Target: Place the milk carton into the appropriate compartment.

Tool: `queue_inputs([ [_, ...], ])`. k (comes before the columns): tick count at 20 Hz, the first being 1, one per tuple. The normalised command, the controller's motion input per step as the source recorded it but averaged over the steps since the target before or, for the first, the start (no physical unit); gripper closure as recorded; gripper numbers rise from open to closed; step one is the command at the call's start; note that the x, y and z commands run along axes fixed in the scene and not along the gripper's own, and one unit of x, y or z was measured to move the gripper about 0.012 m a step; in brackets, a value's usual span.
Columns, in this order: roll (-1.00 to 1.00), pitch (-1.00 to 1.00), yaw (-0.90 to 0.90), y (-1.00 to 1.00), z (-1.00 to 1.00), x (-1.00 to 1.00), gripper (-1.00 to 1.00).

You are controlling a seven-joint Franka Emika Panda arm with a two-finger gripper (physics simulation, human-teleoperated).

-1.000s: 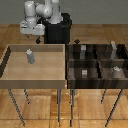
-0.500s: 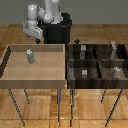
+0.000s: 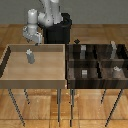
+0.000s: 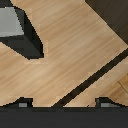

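- Approach is the step in hand: the tool (image 3: 32,42) hangs above the far rim of the tray (image 3: 10,80), open and holding nothing.
- Milk carton (image 3: 30,56) stands upright in the tray, just below and in front of the tool, untouched.
- Next move calls for lowering while moving forward until the fingertips (image 4: 22,103) straddle the carton, then closing.
- Compartment box (image 3: 95,64) waits beside the tray, toward the exterior view's right.

A white, rounded-jointed arm (image 3: 49,12) rises from a black base (image 3: 60,31), ending in a grey pincer (image 3: 33,39).
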Motion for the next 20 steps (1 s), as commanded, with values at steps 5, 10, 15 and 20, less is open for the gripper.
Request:
queue_inputs([
  [5, 0.00, 0.00, 0.00, 0.00, 0.00, 0.20, -1.00],
  [10, 0.00, 0.00, 0.00, 0.00, 0.00, 1.00, -1.00],
  [15, 0.00, 0.00, 0.00, 0.20, 0.00, 0.00, -1.00],
  [20, 0.00, 0.00, 0.00, 0.00, 0.00, 0.60, -1.00],
])
